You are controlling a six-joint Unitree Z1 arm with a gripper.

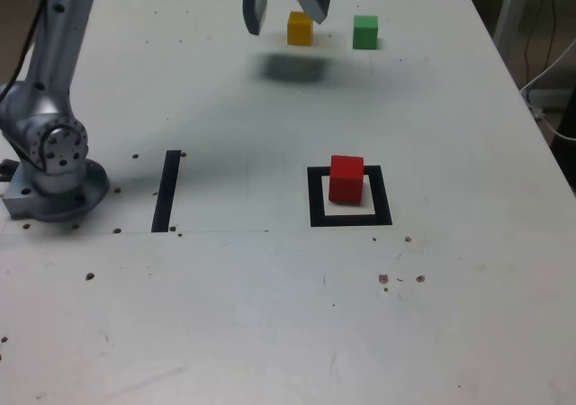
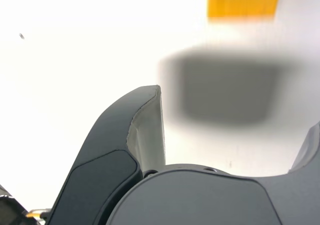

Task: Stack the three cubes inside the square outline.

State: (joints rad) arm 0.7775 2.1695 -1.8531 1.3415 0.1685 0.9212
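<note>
three small matte cubes [image 1: 346, 180]

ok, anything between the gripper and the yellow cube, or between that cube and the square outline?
Nothing visible between gripper and yellow cube, nor from there to the square outline. Red cube already stands inside it, looks like the stack base.

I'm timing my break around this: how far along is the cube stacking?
Done: the red cube sits inside the square outline. In hand: nothing; the end effector is open, near the yellow cube. Left: the yellow cube and the green cube both lie outside the outline, still to be stacked.
</note>
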